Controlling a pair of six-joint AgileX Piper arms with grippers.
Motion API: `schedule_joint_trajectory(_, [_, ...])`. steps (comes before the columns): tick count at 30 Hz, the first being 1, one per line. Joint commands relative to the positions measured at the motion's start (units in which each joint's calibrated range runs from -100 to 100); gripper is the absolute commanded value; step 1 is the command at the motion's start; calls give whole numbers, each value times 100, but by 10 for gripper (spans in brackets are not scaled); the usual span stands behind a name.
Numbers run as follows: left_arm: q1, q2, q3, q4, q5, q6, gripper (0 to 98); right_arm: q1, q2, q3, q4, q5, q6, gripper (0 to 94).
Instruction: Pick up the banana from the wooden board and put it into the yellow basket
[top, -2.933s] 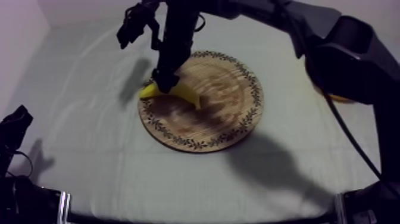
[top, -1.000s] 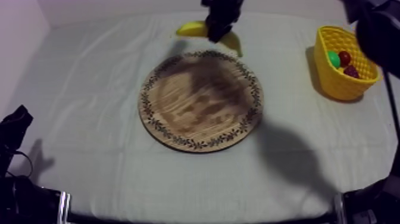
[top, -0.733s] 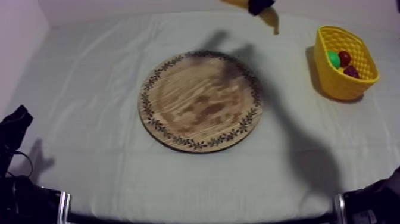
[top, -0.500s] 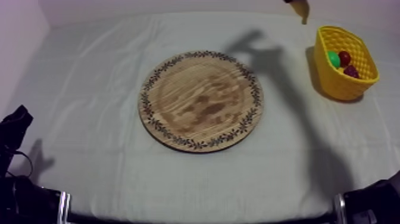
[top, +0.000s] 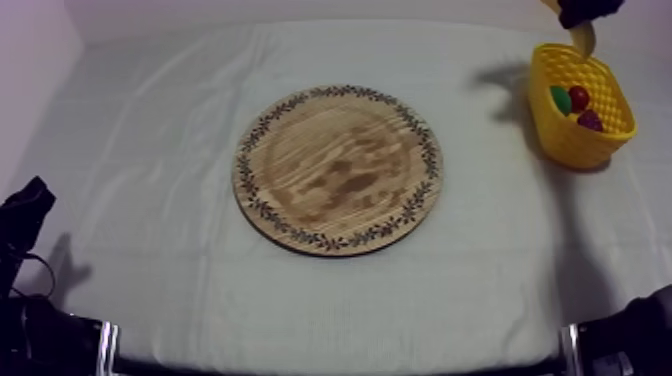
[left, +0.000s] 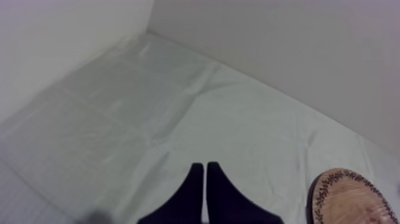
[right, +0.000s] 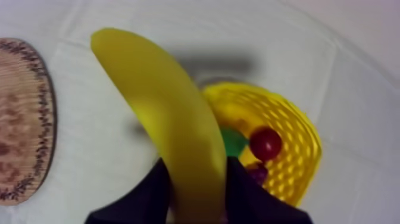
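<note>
The right pincer is carrying the banana across the desk — half a second ago it was hanging short of the yellow basket, and now it is hovering over the basket's far rim, leaving the wooden board bare. I judge the carry to be nearly ending, with lowering and release remaining. The right wrist view is adding what the top view is hiding — black fingers clamping the banana's lower end, and a small red fruit and a green fruit lying in the basket beneath. The left pincer is resting closed on nothing, well apart from the board.
</note>
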Motion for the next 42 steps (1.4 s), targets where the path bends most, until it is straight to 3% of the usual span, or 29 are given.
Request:
schedule_joint_trajectory(1, [-2,4,0,3,0,-1,1,114,54,79,57,-114,-46,215])
schedule_joint_trajectory(7, [-2,4,0,3,0,-1,1,236,218,139,149,-257,-177,273])
schedule_joint_trajectory(16, [-2,4,0,3,0,-1,1,293,-87,406,206,-371,-338,618])
schedule_joint_trajectory(21, [-2,4,0,3,0,-1,1,284,-767,706,121,-349,-280,649])
schedule_joint_trajectory(33, [-2,4,0,3,0,-1,1,-155,-3678,2377,-118,-424,-288,455])
schedule_joint_trajectory(42, [-2,4,0,3,0,-1,1,-659,-5920,4130,-230,-1274,-394,128])
